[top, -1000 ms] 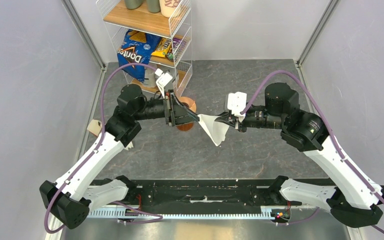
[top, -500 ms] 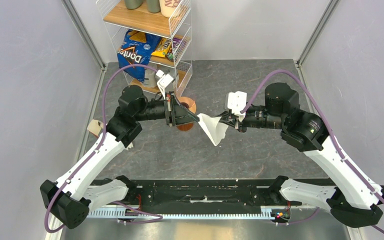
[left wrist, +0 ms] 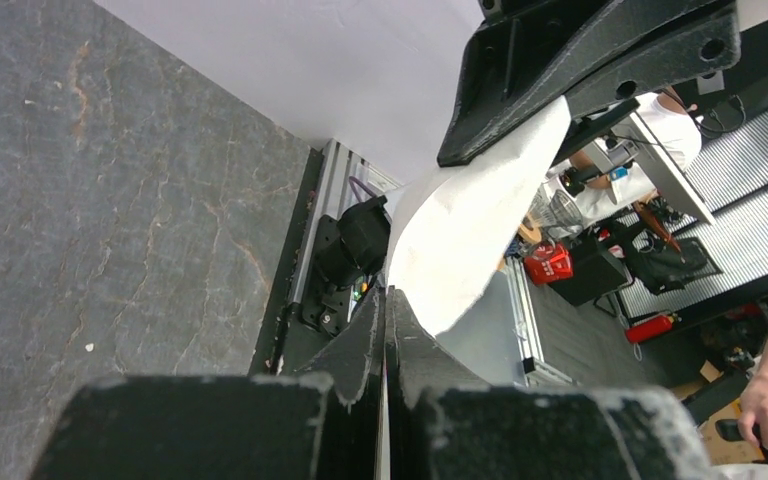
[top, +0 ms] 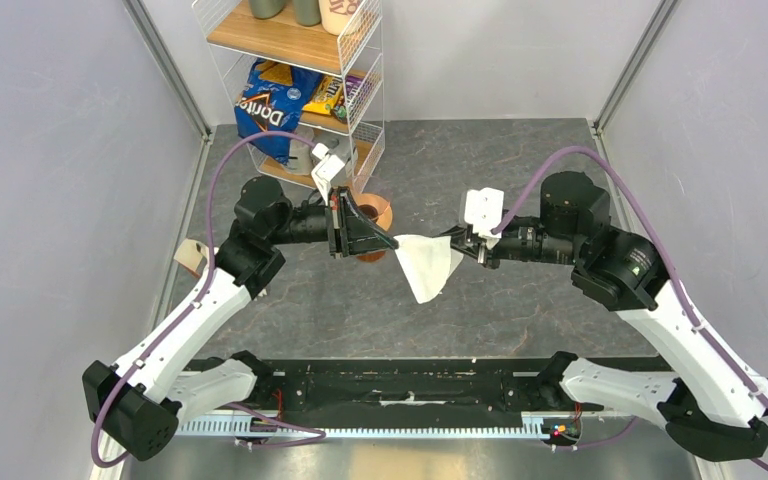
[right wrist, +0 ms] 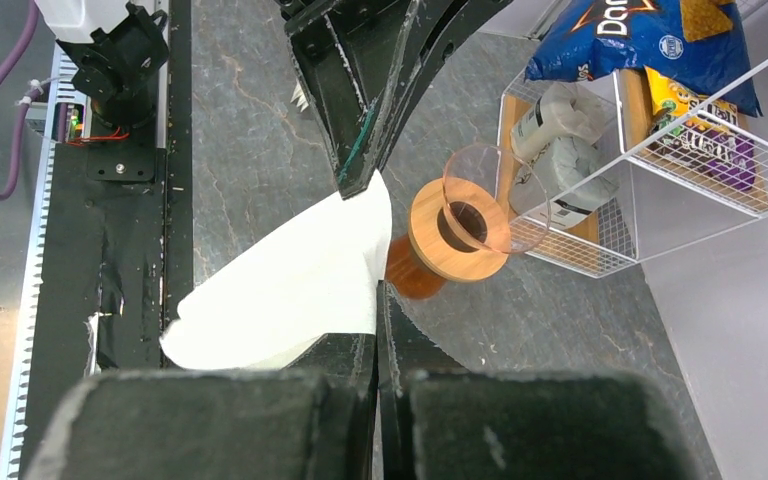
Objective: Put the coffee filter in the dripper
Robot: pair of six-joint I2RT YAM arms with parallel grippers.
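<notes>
Left gripper [top: 390,241] and right gripper [top: 459,250] each clamped one edge of the filter [top: 425,266]; pulling apart could tear it.

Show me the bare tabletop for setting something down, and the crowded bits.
Free: the table between the held coffee filter and the near black rail; also the far right corner. Crowded: dripper and wire rack, far left.

Lighting: bright, even, diffuse from above; faint soft shadows on worktop [top: 500,300]. Top view sharp. Wrist views: near jaws blurred, edges stretched by wide lens.
</notes>
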